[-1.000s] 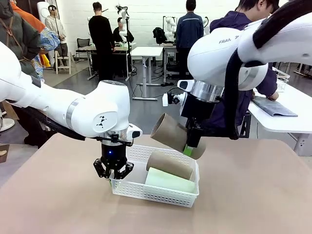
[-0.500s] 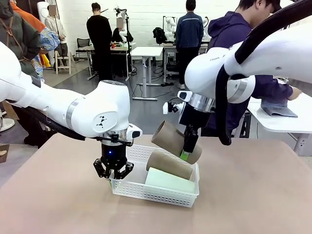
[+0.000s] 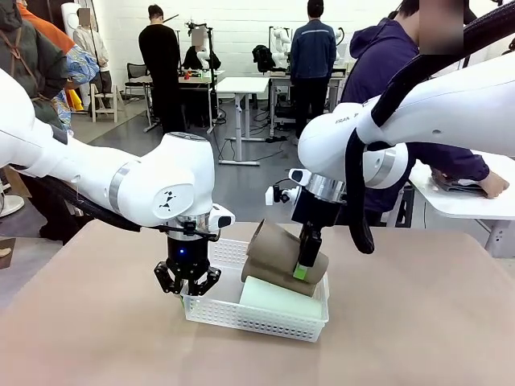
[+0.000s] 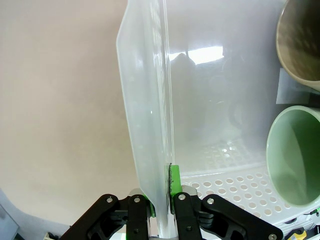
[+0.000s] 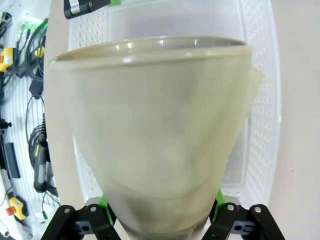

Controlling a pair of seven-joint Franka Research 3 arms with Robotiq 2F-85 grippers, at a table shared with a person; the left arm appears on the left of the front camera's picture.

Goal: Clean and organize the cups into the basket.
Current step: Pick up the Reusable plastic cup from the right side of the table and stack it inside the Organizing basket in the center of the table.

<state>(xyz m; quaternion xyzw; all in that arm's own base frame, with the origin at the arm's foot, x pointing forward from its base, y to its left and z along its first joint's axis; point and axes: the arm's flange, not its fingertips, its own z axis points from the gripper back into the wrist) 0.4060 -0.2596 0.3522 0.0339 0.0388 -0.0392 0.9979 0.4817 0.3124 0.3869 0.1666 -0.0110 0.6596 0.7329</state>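
The right gripper [image 3: 303,272], jaws clamped across a tan cup [image 3: 278,249], is holding it tilted over the white basket [image 3: 241,320] at the bench's middle, directly above a second tan cup [image 3: 269,277] and a mint cup [image 3: 278,299] lying lengthwise. The left gripper [image 3: 188,283], jaws together, is pinching the basket's near-left rim. The held cup's base is hidden.

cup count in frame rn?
3: a tan cup held in the right gripper over the basket; another tan cup and the mint cup lying inside it. None visibly hidden.

One tan cup [image 3: 278,256] and a mint cup [image 3: 280,297] lie sideways in the white basket [image 3: 241,318].
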